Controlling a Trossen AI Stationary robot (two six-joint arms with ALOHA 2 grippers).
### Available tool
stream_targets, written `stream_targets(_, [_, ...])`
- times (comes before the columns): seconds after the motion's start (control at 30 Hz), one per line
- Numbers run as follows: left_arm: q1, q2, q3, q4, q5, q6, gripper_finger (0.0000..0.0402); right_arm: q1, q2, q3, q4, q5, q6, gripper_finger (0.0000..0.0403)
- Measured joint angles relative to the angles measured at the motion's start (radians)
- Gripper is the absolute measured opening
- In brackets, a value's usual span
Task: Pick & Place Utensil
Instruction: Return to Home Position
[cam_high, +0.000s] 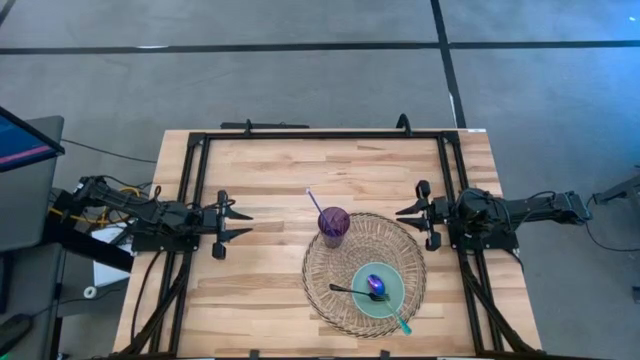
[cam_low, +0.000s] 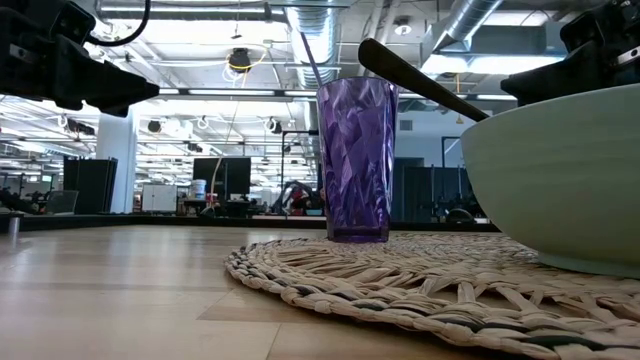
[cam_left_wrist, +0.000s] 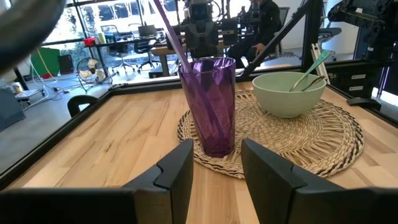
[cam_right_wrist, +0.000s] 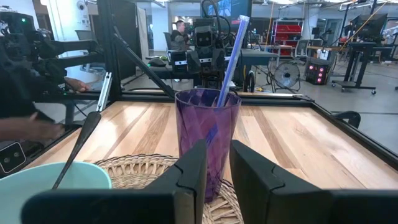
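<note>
Showing the setting seemingly complete: violet cup (cam_high: 334, 225) holding the blue straw (cam_high: 313, 200) upright on the brown mat (cam_high: 325, 290), blue spoon (cam_high: 376, 287) and black fork (cam_high: 345, 291) resting in the green bowl (cam_high: 398, 279). Only homing appears left. Left gripper (cam_high: 240, 224) and right gripper (cam_high: 400, 219) hover level at opposite table sides, facing inward, jaws apart and empty.
</note>
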Motion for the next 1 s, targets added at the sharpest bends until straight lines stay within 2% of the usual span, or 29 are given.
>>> stream_targets(1.0, [0.0, 0.049, 0.0, 0.004, 0.0, 0.0, 0.0136, 0.0, 0.0, 0.0, -0.015, 0.0, 0.0, 0.0063])
